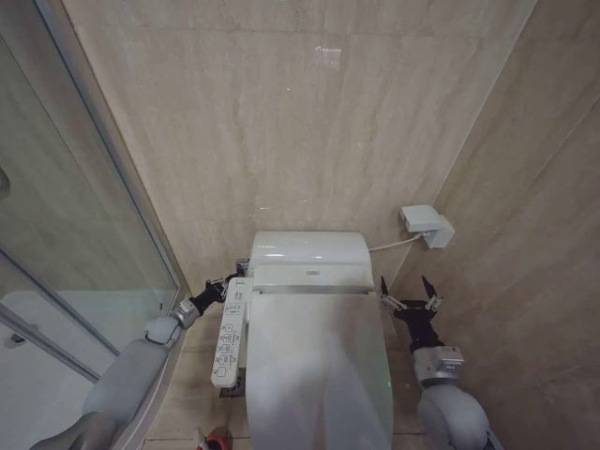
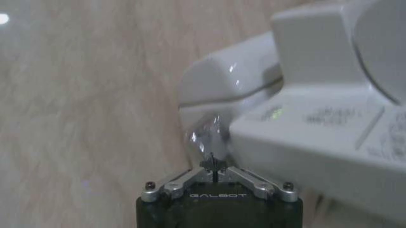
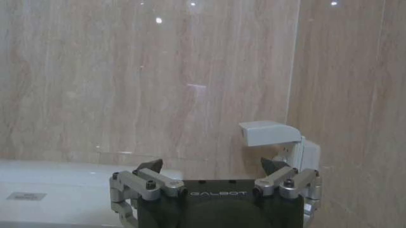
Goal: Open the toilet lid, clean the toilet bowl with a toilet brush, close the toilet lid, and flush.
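Note:
The toilet lid [image 1: 319,375] is a glossy white oval lying down flat, so the toilet bowl is hidden under it. My left gripper [image 1: 236,275] reaches to the toilet's rear left corner, just above the side control panel [image 1: 229,339]. In the left wrist view the left gripper [image 2: 212,167] is shut with nothing between its fingers, close to the toilet's white side [image 2: 216,80]. My right gripper [image 1: 410,292] hovers to the right of the lid's hinge end; it stands open [image 3: 211,166] and empty. A bit of the red holder cup [image 1: 217,439] peeks in at the floor; the toilet brush itself I cannot make out.
The white rear unit [image 1: 309,251] sits against the beige tiled wall. A white wall box [image 1: 427,226] with a cable hangs right of it, also ahead of the right gripper [image 3: 269,133]. A glass shower screen [image 1: 84,244] closes off the left side. The right wall stands close.

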Robot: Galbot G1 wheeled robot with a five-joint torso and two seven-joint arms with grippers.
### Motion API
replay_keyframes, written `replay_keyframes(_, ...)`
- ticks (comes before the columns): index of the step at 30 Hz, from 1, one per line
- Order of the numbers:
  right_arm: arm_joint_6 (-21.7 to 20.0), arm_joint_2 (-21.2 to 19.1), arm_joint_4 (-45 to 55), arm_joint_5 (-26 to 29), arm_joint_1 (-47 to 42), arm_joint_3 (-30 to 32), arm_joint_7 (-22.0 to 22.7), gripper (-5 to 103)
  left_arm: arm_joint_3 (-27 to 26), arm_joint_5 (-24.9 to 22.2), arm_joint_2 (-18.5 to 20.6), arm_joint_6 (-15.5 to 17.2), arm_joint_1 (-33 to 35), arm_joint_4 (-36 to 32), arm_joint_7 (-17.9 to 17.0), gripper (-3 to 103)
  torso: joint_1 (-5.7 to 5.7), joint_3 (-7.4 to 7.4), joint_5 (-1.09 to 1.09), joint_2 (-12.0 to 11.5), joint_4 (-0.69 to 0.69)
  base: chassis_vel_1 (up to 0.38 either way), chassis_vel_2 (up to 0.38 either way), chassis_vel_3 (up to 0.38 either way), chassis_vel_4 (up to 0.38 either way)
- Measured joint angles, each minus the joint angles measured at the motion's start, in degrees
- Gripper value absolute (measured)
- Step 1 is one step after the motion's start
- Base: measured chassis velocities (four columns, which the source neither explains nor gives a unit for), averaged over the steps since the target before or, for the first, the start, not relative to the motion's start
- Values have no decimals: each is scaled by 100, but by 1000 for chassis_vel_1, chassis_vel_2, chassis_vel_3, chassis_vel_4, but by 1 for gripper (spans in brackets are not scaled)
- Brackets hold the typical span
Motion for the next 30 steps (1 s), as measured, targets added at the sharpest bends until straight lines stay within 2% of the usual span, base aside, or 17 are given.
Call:
replay_keyframes(1, 0, 0, 0, 0, 0, 0, 0, 100, 0, 0, 0, 0, 0, 0, 0, 0, 0, 0, 0, 0, 0, 0, 0, 0, 0)
replay_keyframes(4, 0, 0, 0, 0, 0, 1, 1, 100, -353, -55, -66, 371, 427, -213, -606, 0, 1, 0, 0, 0, 2, 0, 0, 0, 0)
replay_keyframes(5, 0, 0, 0, 0, 0, 1, 1, 100, -353, -55, -66, 371, 427, -213, -606, 0, 1, 0, 0, 0, 2, 0, 0, 0, 0)
replay_keyframes(8, 0, 0, 0, 0, 0, 0, 0, 100, -578, -447, -101, 812, 808, -548, -1595, 0, 0, 0, -1, 0, 6, 0, 0, 0, 0)
replay_keyframes(9, 0, 0, 0, 0, 0, 0, 0, 100, -578, -447, -101, 812, 808, -548, -1595, 0, 0, 0, -1, 0, 6, 0, 0, 0, 0)
replay_keyframes(11, 0, 0, 0, 0, 0, 0, 0, 100, -709, -693, -102, 1008, 1050, -961, -2093, 0, 0, 0, -2, 0, 5, 0, 0, 0, 0)
replay_keyframes(12, 0, 0, 0, 0, 0, 0, 0, 100, -709, -693, -102, 1008, 1050, -961, -2093, 0, 0, 0, -2, 0, 5, 0, 0, 0, 0)
replay_keyframes(14, 0, 0, 0, 0, 0, 0, -1, 100, -962, -972, -87, 1431, 1422, -1792, -2459, 0, 0, 0, 0, 0, 4, 0, 0, 0, 0)
replay_keyframes(15, 0, 0, 0, 0, 0, 0, -1, 100, -1094, -1060, -93, 1592, 1598, -2189, -2544, 0, 0, 0, 1, 0, 4, 0, 0, 0, 0)
replay_keyframes(16, 0, 0, 0, 0, 0, 0, -1, 100, -1094, -1060, -93, 1592, 1598, -2189, -2544, 0, 0, 0, 1, 0, 4, 0, 0, 0, 0)
replay_keyframes(17, 0, 0, 0, 0, 0, 0, -1, 100, -1237, -1093, -128, 1691, 1758, -2538, -2588, 16, 0, 0, 0, 1, 4, 0, 0, 0, 0)
replay_keyframes(19, 0, 0, 0, 0, 1, 1, 1, 100, -1548, -1083, -269, 1741, 2013, -3024, -2614, 16, 0, 0, 2, 1, 4, 0, 0, 0, 0)
replay_keyframes(20, 0, 0, 0, 0, 1, 1, 1, 100, -1548, -1083, -269, 1741, 2013, -3024, -2614, 16, 0, 0, 2, 1, 4, 0, 0, 0, 0)
replay_keyframes(23, 0, 0, 0, 0, 0, 0, -1, 100, -1911, -1009, -467, 1940, 2522, -3829, -2762, 16, 0, 0, 0, 1, 3, 0, 0, 0, 0)
replay_keyframes(24, 0, 0, 0, 0, 0, 0, 0, 100, -1960, -981, -482, 2000, 2673, -4036, -2784, 43, 0, 0, 0, 1, 5, 0, 0, 0, 0)
replay_keyframes(25, 0, 0, 0, 0, 0, 0, 0, 100, -1960, -981, -482, 2000, 2673, -4036, -2784, 43, 0, 0, 0, 1, 5, 0, 0, 0, 0)
replay_keyframes(30, 0, 0, 0, 0, 0, 0, 0, 100, -2198, -840, -500, 2170, 3415, -4965, -2888, 43, -1, 0, 0, 1, 5, 0, 0, 0, 0)
